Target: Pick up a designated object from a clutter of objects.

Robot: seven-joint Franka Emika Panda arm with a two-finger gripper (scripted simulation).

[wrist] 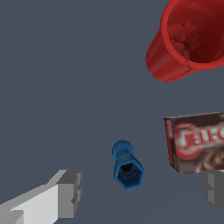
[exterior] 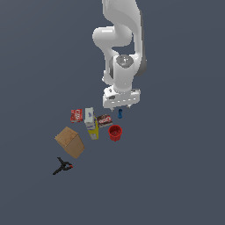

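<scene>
Hovering above the small blue piece (exterior: 119, 114), the gripper (exterior: 121, 105) has its fingers spread apart and holds nothing; in the wrist view one grey fingertip (wrist: 70, 194) sits to one side of the piece and the other at the opposite frame edge, with the blue piece (wrist: 127, 166) between them and touching neither. By my reading, the approach and alignment are largely done, while the descent, the closing of the fingers and the lift are all left to do.

The blue piece stands on the dark floor (exterior: 176, 176), apart from the rest of the clutter, just beside the brown Jell-O box (exterior: 104, 120) and near the red cup (exterior: 115, 132), which stands upright with its mouth open upward. Its long axis runs close to vertical: the wrist view looks almost straight down it, showing a hexagonal end with a dark hole facing the camera and a slimmer, knobbly shaft receding toward the floor. The slight slant seen there may be only perspective; I cannot tell.

The tan cardboard box (exterior: 70, 141) and black clamp (exterior: 62, 166) lie well apart, toward the exterior view's left.
</scene>
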